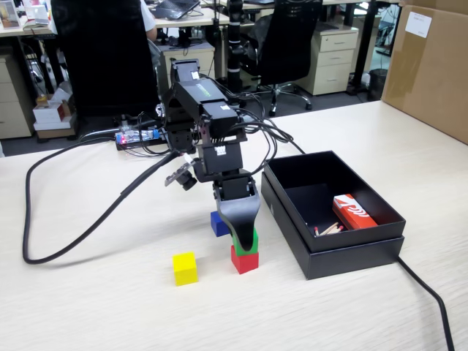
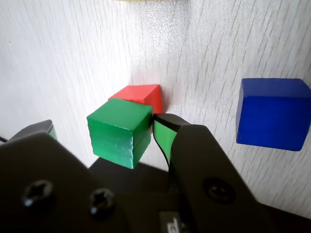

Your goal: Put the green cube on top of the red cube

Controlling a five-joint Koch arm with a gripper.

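Note:
The green cube sits on top of the red cube on the pale wood table. In the wrist view the green cube lies over the red cube, slightly offset from it. My gripper hangs straight down around the green cube. In the wrist view the gripper is open. Its right green-padded finger is at the cube's side. Its left finger stands clear of the cube, with table showing between them.
A blue cube lies just behind the stack and shows at the right of the wrist view. A yellow cube lies to the left. An open black box holding a red-and-white packet stands to the right. Cables trail left.

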